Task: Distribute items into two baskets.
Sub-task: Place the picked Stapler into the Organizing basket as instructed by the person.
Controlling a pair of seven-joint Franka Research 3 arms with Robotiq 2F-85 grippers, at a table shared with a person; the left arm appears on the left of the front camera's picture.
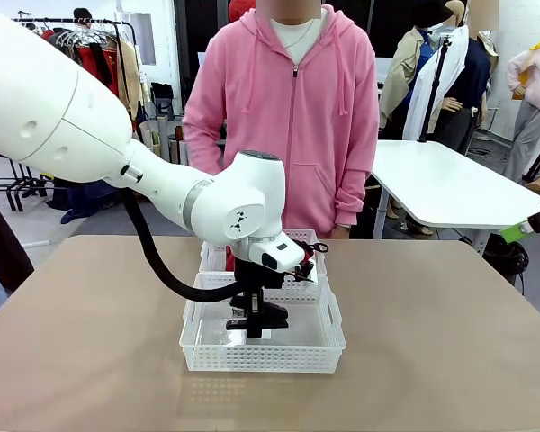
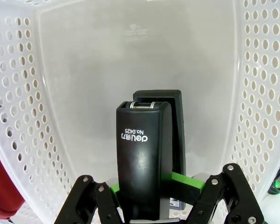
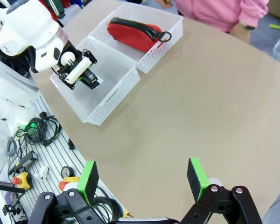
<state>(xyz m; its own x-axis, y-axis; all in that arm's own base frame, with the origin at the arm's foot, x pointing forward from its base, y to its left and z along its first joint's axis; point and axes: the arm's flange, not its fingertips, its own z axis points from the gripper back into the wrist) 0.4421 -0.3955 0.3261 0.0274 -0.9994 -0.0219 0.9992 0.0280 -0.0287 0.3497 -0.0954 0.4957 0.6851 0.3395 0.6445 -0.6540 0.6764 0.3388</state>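
While the left claw (image 2: pixel 151 198) clamps the stapler (image 2: pixel 147 163) inside the near basket (image 1: pixel 328 342) — the right claw (image 3: pixel 142 179) gapes wide.

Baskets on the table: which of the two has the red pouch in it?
The far basket, by the person, holds the red pouch. The near basket holds the left gripper, shut on the black stapler.

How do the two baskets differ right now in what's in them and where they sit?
The near basket has the left gripper inside it, shut on the black stapler; the far basket holds the red pouch, with no gripper in it. The near basket sits on the robot's side, the far basket on the person's side, the two close together. Both are white, perforated and rectangular.
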